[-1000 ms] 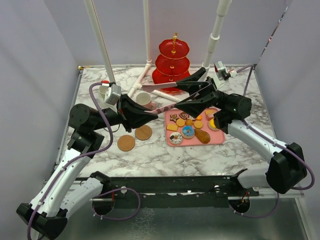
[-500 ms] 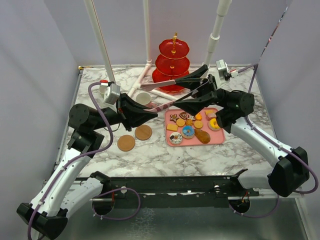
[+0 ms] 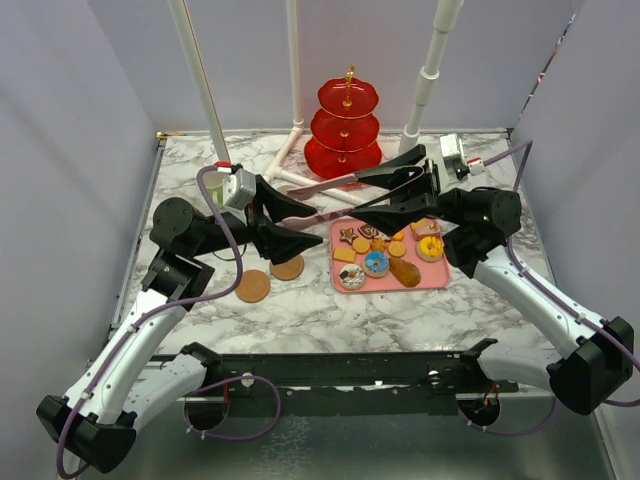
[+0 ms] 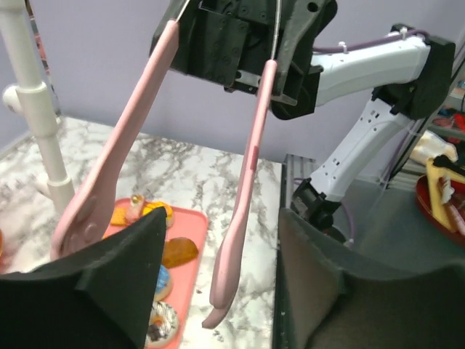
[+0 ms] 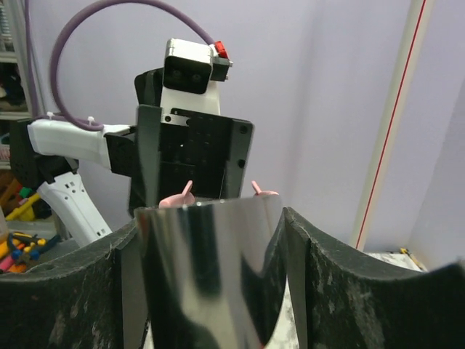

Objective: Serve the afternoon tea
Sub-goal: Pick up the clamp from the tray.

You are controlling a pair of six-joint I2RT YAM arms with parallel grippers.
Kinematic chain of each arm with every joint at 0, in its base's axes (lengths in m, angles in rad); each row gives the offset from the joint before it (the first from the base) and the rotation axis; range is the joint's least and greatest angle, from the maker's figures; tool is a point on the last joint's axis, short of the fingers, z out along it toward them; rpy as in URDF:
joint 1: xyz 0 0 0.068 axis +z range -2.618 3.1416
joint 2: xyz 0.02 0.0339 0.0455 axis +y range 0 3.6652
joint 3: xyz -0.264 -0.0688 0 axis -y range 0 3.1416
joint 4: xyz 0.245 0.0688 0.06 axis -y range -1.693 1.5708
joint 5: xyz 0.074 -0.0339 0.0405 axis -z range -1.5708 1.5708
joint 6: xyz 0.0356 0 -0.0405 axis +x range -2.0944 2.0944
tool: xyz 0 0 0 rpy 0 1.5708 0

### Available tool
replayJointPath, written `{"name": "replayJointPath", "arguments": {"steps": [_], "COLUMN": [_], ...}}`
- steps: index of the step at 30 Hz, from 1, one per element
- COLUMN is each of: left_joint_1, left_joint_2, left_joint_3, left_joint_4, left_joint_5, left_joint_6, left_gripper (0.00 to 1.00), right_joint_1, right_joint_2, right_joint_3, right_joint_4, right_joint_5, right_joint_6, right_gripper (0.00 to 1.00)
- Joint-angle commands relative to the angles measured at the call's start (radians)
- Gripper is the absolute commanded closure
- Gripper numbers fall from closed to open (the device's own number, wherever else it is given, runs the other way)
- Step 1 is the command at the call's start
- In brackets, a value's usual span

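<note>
Plainly, a shallow hold could let the pink tongs (image 3: 330, 184) twist or drop onto the pastry tray (image 3: 440, 277). The right pincer (image 3: 388, 190) clamps only their metal end, and the left pincer (image 3: 300, 220) stands half open near the tips, gripping nothing. At frame centre, above the tabletop (image 3: 320, 310) and below the red stand (image 3: 347, 128), the tongs run left-right, tips pointing left.

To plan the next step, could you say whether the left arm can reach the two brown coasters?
Likely yes: the coasters lie uncovered on the table beside the left pincer, its jaws parted; only the pink tongs in the right pincer poke between them.
</note>
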Motion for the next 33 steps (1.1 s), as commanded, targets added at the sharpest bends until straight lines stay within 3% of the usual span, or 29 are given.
{"name": "replayJointPath", "arguments": {"steps": [1,2,4,16,23,30,33], "left_joint_1": [-0.005,-0.005,-0.005,-0.004,0.006,0.01,0.019], "left_joint_2": [-0.005,-0.007,-0.009,0.032,0.243,0.427,0.54], "left_joint_3": [0.031,0.039,0.055,0.152,0.268,0.335,0.41], "left_joint_4": [-0.107,-0.122,-0.15,-0.488,-0.656,-0.772,-0.829], "left_joint_5": [-0.076,-0.093,-0.131,-0.343,-0.523,-0.666,-0.731], "left_joint_6": [0.144,0.162,0.19,0.384,0.448,0.474,0.477], "left_gripper": [0.17,0.05,0.01,0.01,0.01,0.01,0.05], "right_joint_1": [0.007,0.007,0.007,0.007,0.007,0.007,0.008], "right_joint_2": [-0.051,-0.063,-0.085,-0.248,-0.302,-0.358,-0.38], "right_joint_3": [-0.021,-0.024,-0.036,-0.152,-0.247,-0.368,-0.4], "right_joint_4": [-0.122,-0.152,-0.207,-0.446,-0.551,-0.53,-0.527], "right_joint_5": [0.045,0.058,0.086,0.433,0.565,0.689,0.735], "right_joint_6": [-0.141,-0.167,-0.225,-0.516,-0.598,-0.574,-0.569], "right_gripper": [0.36,0.36,0.36,0.29,0.27,0.27,0.27]}}
